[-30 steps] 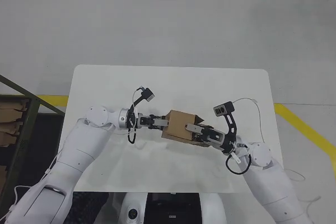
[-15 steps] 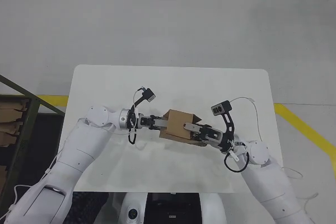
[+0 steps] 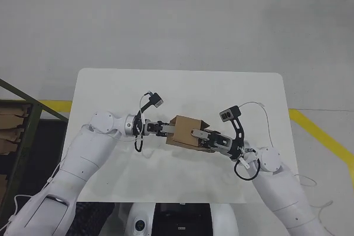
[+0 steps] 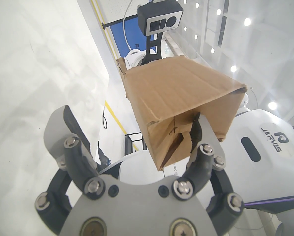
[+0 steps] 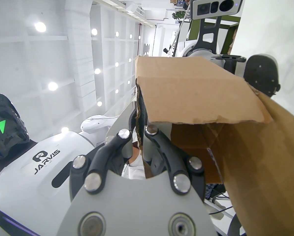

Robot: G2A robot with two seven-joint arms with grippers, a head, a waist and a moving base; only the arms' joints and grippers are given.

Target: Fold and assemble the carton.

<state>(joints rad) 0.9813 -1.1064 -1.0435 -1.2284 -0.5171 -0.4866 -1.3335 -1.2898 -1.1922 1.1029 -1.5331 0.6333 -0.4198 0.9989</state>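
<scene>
The brown carton [image 3: 189,131] is held above the middle of the white table [image 3: 177,88], between my two arms. My left gripper [image 3: 165,128] is at its left end and stands open. In the left wrist view the carton [image 4: 184,94] fills the centre, and one finger [image 4: 204,133] of the left gripper [image 4: 133,114] reaches inside its open end while the other stays clear. My right gripper [image 3: 199,136] is at the carton's right side. In the right wrist view the right gripper [image 5: 139,124] is shut on the edge of a carton [image 5: 193,94] wall, with a loose flap [image 5: 265,148] hanging beside it.
A dark bin [image 3: 6,133] with flat cardboard pieces stands on the floor left of the table. Yellow floor tape [image 3: 324,138] runs past the table's right side. The table's far half lies bare.
My right arm has shifted a little to the left, and the carton has moved slightly left with it. The left arm has hardly moved.
</scene>
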